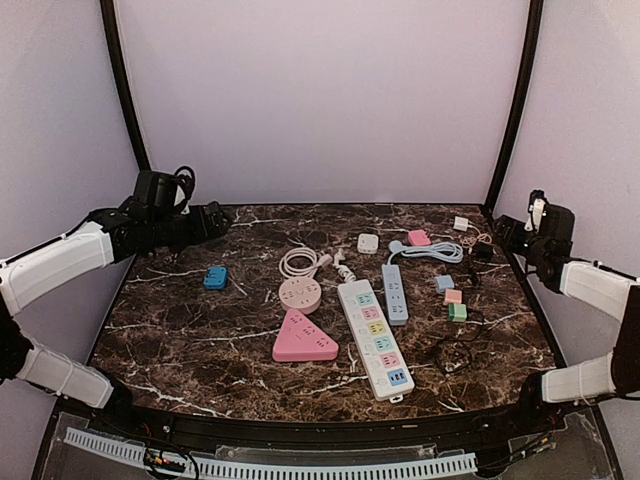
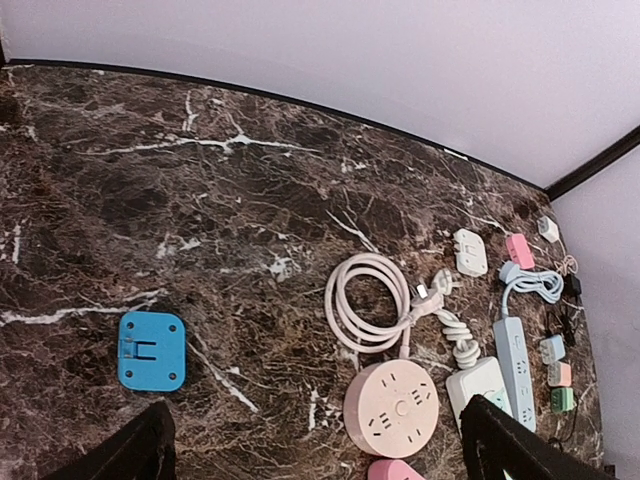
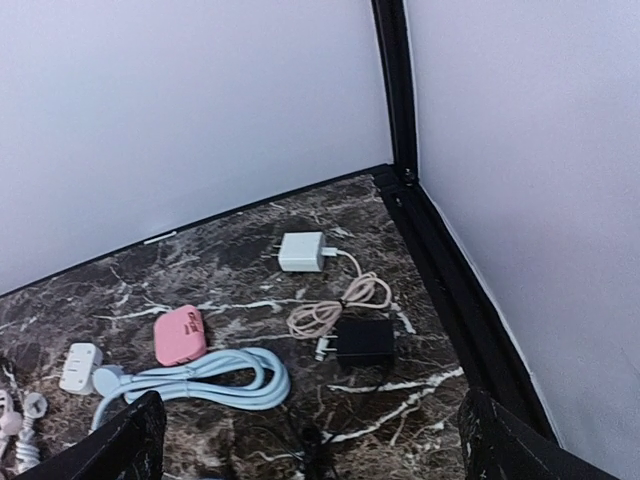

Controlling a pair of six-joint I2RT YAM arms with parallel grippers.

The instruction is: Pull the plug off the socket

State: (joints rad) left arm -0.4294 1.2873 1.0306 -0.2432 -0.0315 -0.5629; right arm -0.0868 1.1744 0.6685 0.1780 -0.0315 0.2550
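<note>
The left pincer (image 1: pixel 222 220) hung over the far left corner of the marble tabletop (image 1: pixel 180 330). Its fingers (image 2: pixel 135 450) were spread wide with nothing between them. Just right of it and nearer, a blue square adapter (image 1: pixel 215 278) lay flat on its own.

Toward the middle sat a round pink socket hub (image 1: pixel 300 294), with its white cable (image 1: pixel 298 262) coiled just behind it. That cable's three-pin plug (image 2: pixel 430 295) lay loose on the marble. A pink triangular socket block (image 1: pixel 305 340) lay in front of the hub.

Right of these ran a long white power strip (image 1: pixel 375 338) with pastel outlets, angled toward the near edge. A shorter light blue power strip (image 1: pixel 395 293) lay beside its far end, and the blue strip's cable (image 1: pixel 435 252) looped behind it. A small white adapter (image 1: pixel 368 243) and a pink adapter (image 1: pixel 419 237) lay near the back.

Further right, a blue cube (image 1: pixel 444 283), a pink cube (image 1: pixel 453 296) and a green cube (image 1: pixel 457 312) sat close together in a row. A black cable (image 1: pixel 450 352) trailed in front of them. I could not tell whether any plug sat in a socket.

In the far right corner lay a white charger (image 3: pixel 301 251) and a black adapter (image 3: pixel 364 341). The right pincer (image 1: pixel 503 232) hung at the right edge, its fingers (image 3: pixel 125 445) spread wide and holding nothing.
</note>
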